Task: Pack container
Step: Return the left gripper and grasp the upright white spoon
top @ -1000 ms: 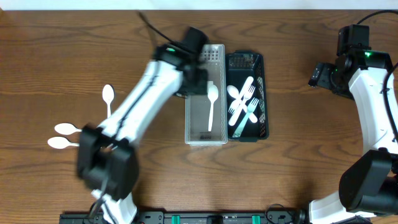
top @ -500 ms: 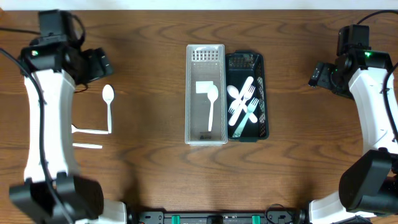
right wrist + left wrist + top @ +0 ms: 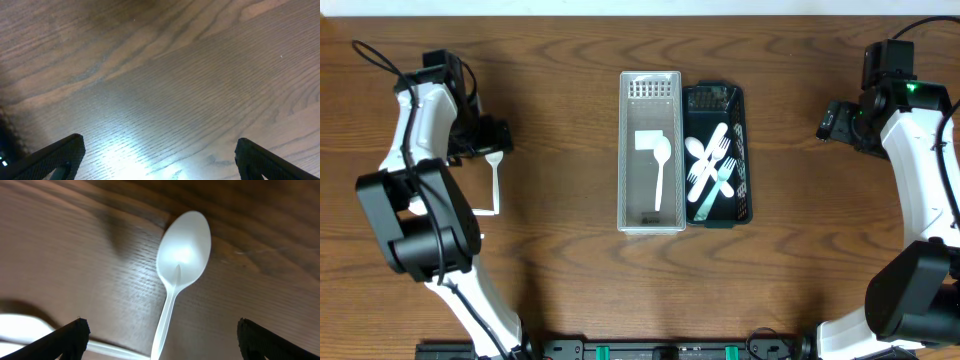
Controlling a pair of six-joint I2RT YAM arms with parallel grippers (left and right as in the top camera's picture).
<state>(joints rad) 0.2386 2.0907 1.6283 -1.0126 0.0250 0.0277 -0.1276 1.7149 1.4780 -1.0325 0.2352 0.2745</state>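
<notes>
A white plastic spoon (image 3: 183, 247) lies on the wood table at the left (image 3: 496, 172), bowl away from me. My left gripper (image 3: 160, 341) is open and hovers low over it, a finger on each side of its handle; in the overhead view the gripper (image 3: 486, 139) is at the spoon's bowl end. A clear container (image 3: 629, 190) in the middle holds one white spoon (image 3: 660, 168) and a white square piece (image 3: 648, 140). A black tray (image 3: 744, 150) beside it holds several white forks and spoons (image 3: 710, 165). My right gripper (image 3: 160, 156) is open and empty over bare wood at the far right (image 3: 832, 122).
A second white handle (image 3: 480, 211) crosses the end of the spoon's handle and also shows in the left wrist view (image 3: 112, 350). Its bowl is hidden under my left arm. The two containers stand side by side, touching.
My left arm has swung from over the clear container, where a spoon now lies, to the far left and come down over the spoon on the table. The right arm has not moved.
</notes>
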